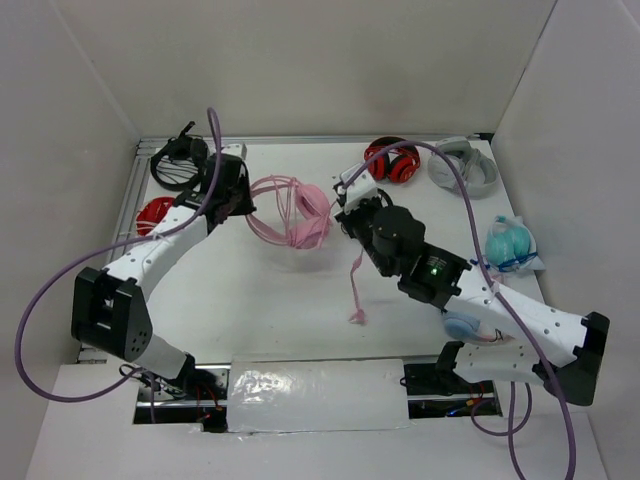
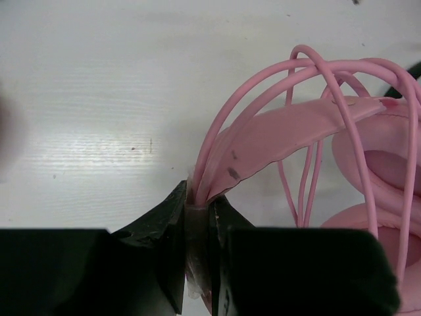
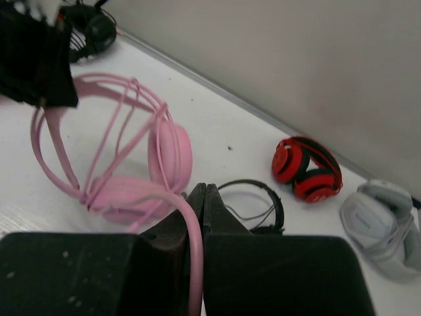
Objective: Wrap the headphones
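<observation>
Pink cable (image 1: pixel 355 285) dangles to the bare white table (image 1: pixel 260 320) nearest the arm bases, its tip on open surface well apart from everything else. Above it, the right gripper (image 3: pixel 205 197) has its jaws together, pinching that cable. Just left, the pink headphones (image 1: pixel 300 215) hang in the air over mid-table, and the left gripper (image 2: pixel 199 214) is clamped on the middle of the headband (image 2: pixel 289 131). Thin black wired headphones (image 3: pixel 253 204) lie beneath the right gripper. Farther back, red-and-black headphones (image 3: pixel 309 171) and grey headphones (image 3: pixel 378 220) crowd the far rim, with another black set (image 1: pixel 178 162) in the far-left corner.
</observation>
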Available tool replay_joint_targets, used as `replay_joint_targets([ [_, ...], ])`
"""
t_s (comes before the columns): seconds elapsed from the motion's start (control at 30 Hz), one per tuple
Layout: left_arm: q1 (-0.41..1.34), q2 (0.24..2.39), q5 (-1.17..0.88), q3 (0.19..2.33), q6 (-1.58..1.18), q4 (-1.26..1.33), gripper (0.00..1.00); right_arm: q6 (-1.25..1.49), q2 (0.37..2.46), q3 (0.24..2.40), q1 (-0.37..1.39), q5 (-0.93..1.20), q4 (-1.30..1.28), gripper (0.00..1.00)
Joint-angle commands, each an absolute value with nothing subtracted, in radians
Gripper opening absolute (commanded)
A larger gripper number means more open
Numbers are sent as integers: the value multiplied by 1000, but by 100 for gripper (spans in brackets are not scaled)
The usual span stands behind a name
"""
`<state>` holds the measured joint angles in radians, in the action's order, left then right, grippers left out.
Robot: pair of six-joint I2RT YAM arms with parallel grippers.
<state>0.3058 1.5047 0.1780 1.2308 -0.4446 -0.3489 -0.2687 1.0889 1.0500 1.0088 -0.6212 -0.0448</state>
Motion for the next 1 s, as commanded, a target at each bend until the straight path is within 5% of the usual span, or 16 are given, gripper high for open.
replay_joint_targets([
  [0.0, 354, 1457, 132, 1213, -368, -230, 0, -383, 1112, 1155, 953, -479, 12, 0],
  [0.17, 419, 1459, 129, 1201, -292, -225, 0, -455, 1114, 1189, 875, -289, 14, 0],
  [0.63, 658, 1120, -308, 986, 49, -63, 0, -500, 1325, 1275, 523, 205, -37, 0],
  [0.97, 678, 1014, -98, 1084, -29, -170, 0, -307, 1220, 1040, 465, 312, 201, 0],
])
